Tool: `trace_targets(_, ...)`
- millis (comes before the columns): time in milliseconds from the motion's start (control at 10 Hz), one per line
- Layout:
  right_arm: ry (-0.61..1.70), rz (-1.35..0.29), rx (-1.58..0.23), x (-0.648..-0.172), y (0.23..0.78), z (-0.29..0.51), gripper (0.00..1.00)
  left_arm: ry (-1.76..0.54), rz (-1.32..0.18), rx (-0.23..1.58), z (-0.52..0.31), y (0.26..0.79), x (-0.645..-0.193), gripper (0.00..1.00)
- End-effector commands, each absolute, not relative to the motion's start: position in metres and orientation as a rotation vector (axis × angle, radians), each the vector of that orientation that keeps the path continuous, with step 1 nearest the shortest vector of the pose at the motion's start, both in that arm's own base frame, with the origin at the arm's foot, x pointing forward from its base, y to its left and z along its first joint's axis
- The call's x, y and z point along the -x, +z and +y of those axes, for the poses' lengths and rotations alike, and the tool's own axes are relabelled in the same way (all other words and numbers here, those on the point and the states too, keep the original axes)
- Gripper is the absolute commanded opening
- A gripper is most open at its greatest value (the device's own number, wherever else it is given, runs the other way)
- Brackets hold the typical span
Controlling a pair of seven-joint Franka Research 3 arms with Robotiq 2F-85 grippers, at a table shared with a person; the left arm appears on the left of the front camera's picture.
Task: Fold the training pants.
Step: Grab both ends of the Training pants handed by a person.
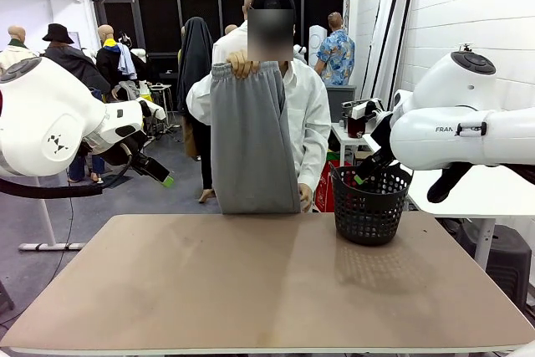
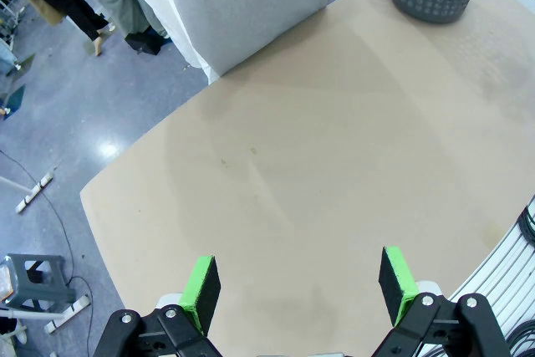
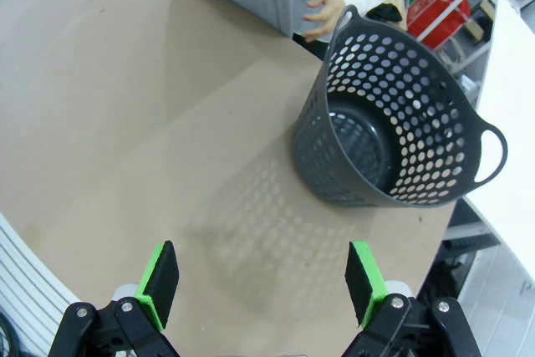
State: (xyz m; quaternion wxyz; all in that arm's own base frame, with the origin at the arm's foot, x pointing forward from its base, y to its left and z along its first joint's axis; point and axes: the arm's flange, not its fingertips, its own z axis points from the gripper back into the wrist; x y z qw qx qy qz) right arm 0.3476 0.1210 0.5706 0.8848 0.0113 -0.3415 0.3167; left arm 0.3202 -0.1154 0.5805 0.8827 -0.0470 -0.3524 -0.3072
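The soft light grey training pants (image 1: 251,140) hang unfolded from a person's hand (image 1: 242,64) at 12 o'clock. The left tool (image 2: 299,286) and right tool (image 3: 260,280) are wide open and empty.

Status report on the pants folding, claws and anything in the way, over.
Left claw and right claw open, empty, above table. Training pants hang from person's hand, far edge. Black basket stands on right side.

Basket (image 1: 369,206) on table (image 1: 251,290), right of pants (image 1: 251,140)

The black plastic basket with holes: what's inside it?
Seen from the right wrist view, the black perforated plastic basket looks empty: its bare round bottom shows. Its near wall hides that side's inner face.
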Motion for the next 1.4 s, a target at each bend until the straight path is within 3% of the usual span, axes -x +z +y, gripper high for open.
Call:
trace_targets(0,0.659,-0.71,-0.024,-0.3476,0.5704,0.121,1.0,-0.641,-0.732,0.101,-0.1152,0.58,-0.3207,1.0)
trace_targets(1300,0.659,-0.71,-0.024,-0.3476,0.5704,0.121,1.0,-0.641,-0.732,0.101,-0.1152,0.58,-0.3207,1.0)
